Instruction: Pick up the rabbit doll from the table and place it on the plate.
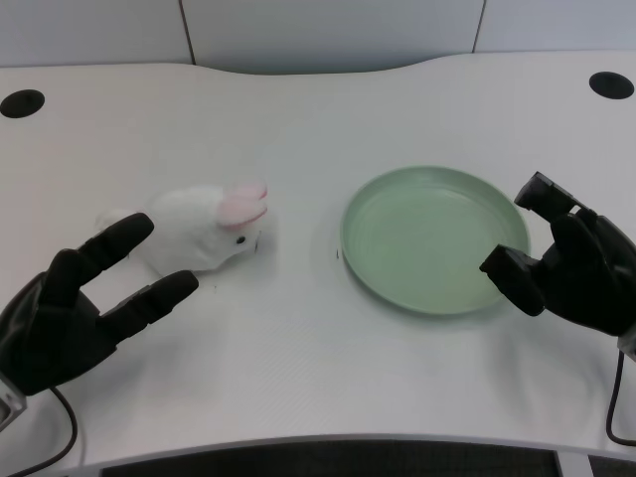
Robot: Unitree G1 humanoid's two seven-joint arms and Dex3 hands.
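head view: your left hand is open, fingers spread and holding nothing. the rabbit doll lies on the worktop just beyond the fingertips, with the plate well past it. closing early could nudge it away. the wrist is cut off.

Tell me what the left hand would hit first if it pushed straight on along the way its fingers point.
Most likely the rabbit doll. The left hand is open, its fingers aimed up and right at the doll's rear. Height above the table is unclear from this single view, so it might pass over.
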